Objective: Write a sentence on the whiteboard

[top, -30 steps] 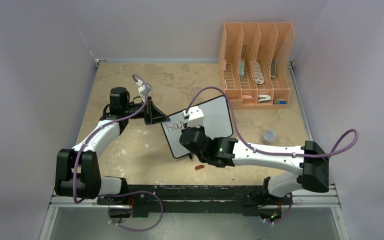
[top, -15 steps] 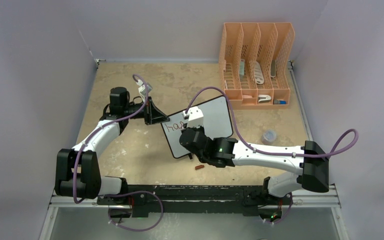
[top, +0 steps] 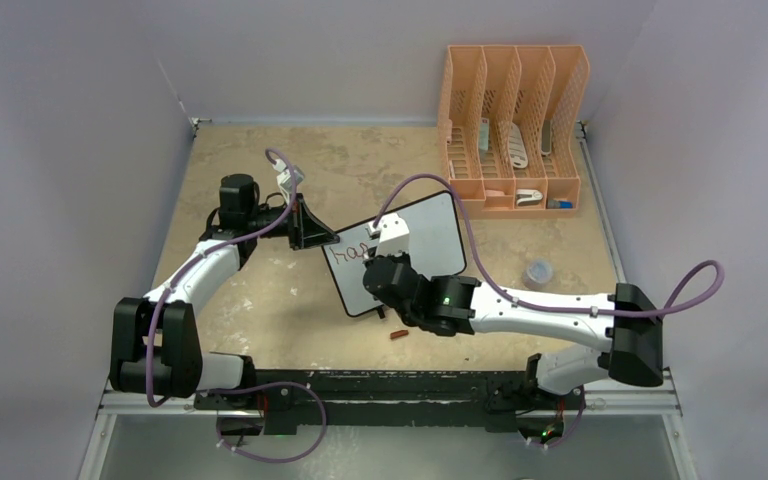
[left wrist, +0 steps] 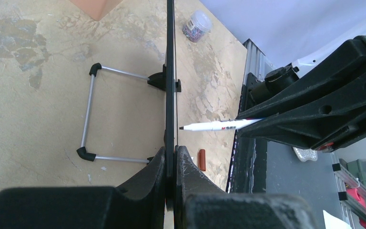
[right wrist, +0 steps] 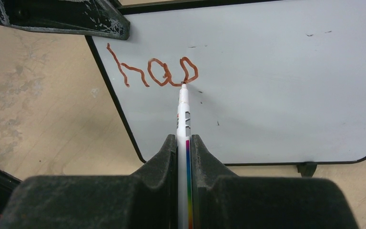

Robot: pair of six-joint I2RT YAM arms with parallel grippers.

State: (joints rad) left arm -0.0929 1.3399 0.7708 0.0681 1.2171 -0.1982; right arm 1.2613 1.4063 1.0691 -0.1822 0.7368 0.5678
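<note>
An orange file organizer [top: 510,130] stands at the table's far right, with a small lidded jar [top: 538,271] nearer and a red-brown cap [top: 398,335] just before the whiteboard [top: 430,235], which sits mid-table. From above, the right arm [top: 480,305] covers part of the board. The left wrist view shows the wire stand [left wrist: 88,117] behind it and the left gripper [left wrist: 171,152] clamped on its edge. The right wrist view shows the right gripper [right wrist: 183,143] pinching a marker [right wrist: 183,109], its tip touching the lettering [right wrist: 152,72]: red-brown "ha" plus a looped third letter, top left.
</note>
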